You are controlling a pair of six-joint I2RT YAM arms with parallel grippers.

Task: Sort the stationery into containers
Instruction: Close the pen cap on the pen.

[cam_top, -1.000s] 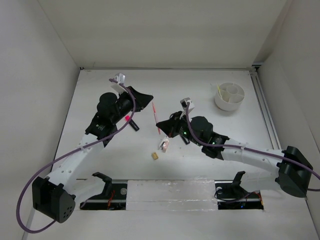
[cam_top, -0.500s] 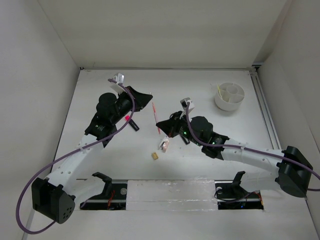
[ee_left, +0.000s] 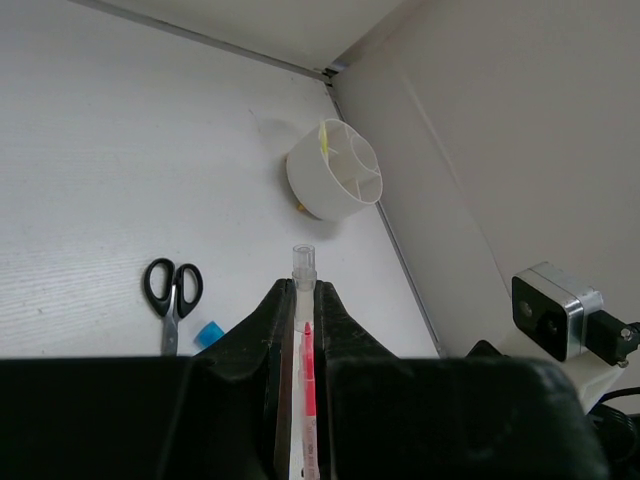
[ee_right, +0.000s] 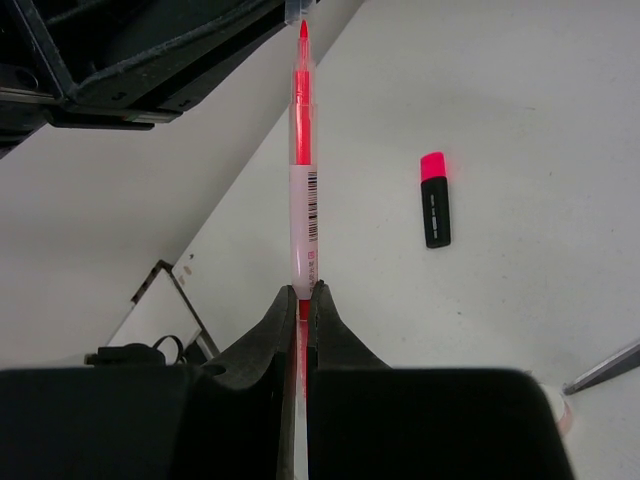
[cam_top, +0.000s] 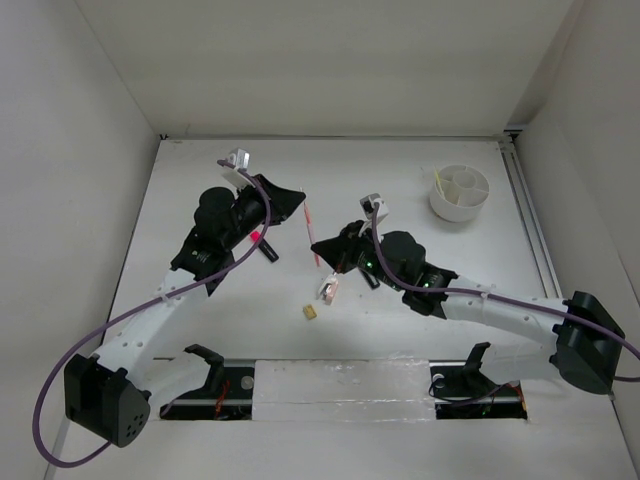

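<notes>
step: mid-handover | red pen (cam_top: 311, 226) spans both hands | left hand (ee_left: 300, 300) pinched on one end, right hand (ee_right: 302, 295) on the other | next, likely: left lets go, right carries it to white tub (cam_top: 455, 210), far right

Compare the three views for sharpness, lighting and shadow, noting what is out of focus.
Top external: even, diffuse light, only soft shadows, no glare. Left wrist: white tub and scissors sharp, the tub's shadow faint; the left gripper is dark and blurred. Right wrist: red pen crisp, barcode visible, pink-capped marker sharp; the right gripper is a dark, soft-edged silhouette.
</notes>
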